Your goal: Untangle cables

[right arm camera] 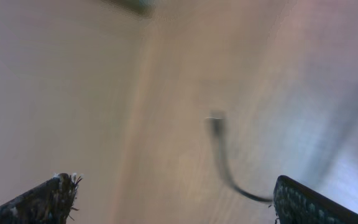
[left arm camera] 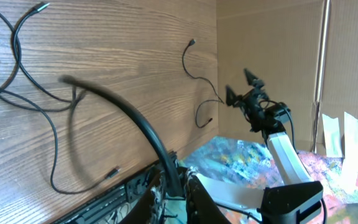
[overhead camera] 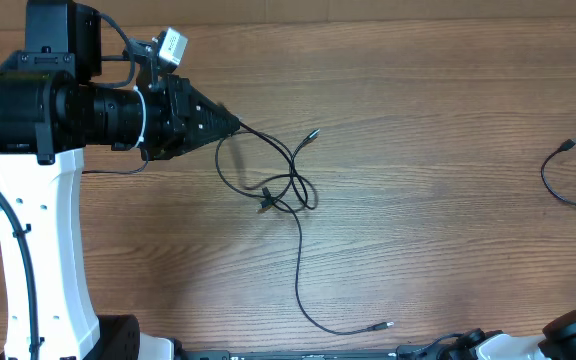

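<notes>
Your left jaws look clamped on a cable end, with the knot trailing toward the table centre, so left's nearer. Right jaws gape wide, holding nothing.

The left arm's white link, dotted with small screw holes, has black cylindrical joint housings above it and a black, tapered left pincer beyond those. A thin black arm cable runs down the link.
</notes>
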